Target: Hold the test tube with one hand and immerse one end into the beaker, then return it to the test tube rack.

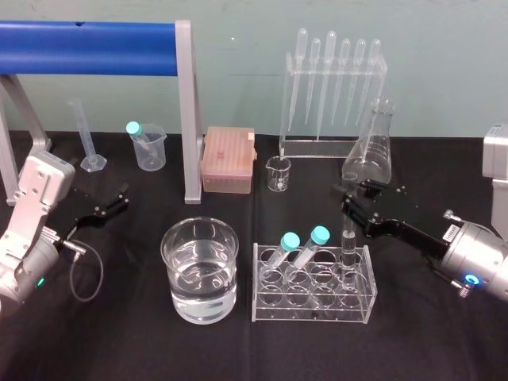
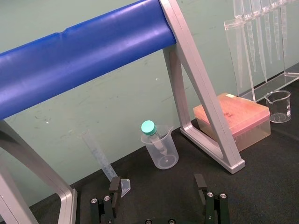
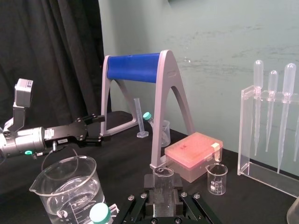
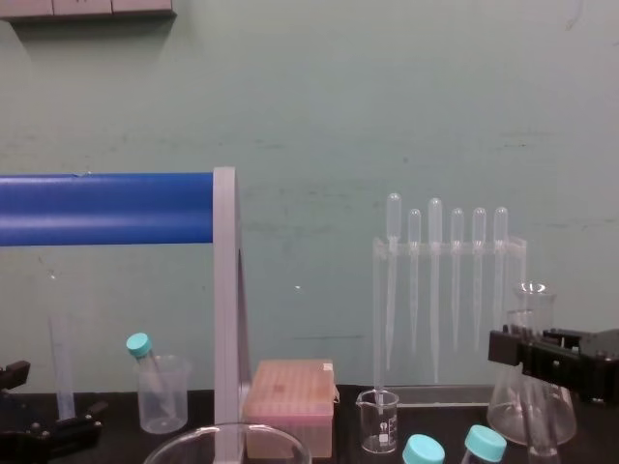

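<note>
right pincer (image 1: 353, 208) reaches in from the right of the test tube rack (image 1: 313, 305) and sits just above its far right corner, narrowed onto the upper part of the test tube (image 1: 348, 242); in the right wrist view the pincer (image 3: 163, 191) has its pads pressed on either side of the test tube (image 3: 163, 175), open rim poking up just past them. test tube is upright with its lower end down in the rack's far row, right end slot. two teal-capped tubes (image 1: 300, 244) lean in the rack's far row, left of the test tube. beaker (image 1: 198, 223), wide, clear glass, part full of clear liquid, stands just left of the rack, close but not touching; it also shows in the right wrist view (image 3: 65, 186). left pincer (image 1: 119, 198) hovers well to the left of the rack and a bit farther back, beyond the beaker, wide apart and holding nothing; left wrist view (image 2: 158, 184) shows the two fingers spread with only the black surface (image 1: 119, 333) between. behind the rack: small glass beaker (image 1: 279, 173), pink tip box (image 1: 228, 159) to its left, conical flask (image 1: 369, 147) behind the rack's right end, pipette stand (image 1: 333, 95) farther back. far left behind the rack: plastic beaker (image 1: 148, 147) with a teal-capped tube in it, graduated cylinder (image 1: 87, 135), blue roller (image 1: 87, 48) on a grey frame.
</note>
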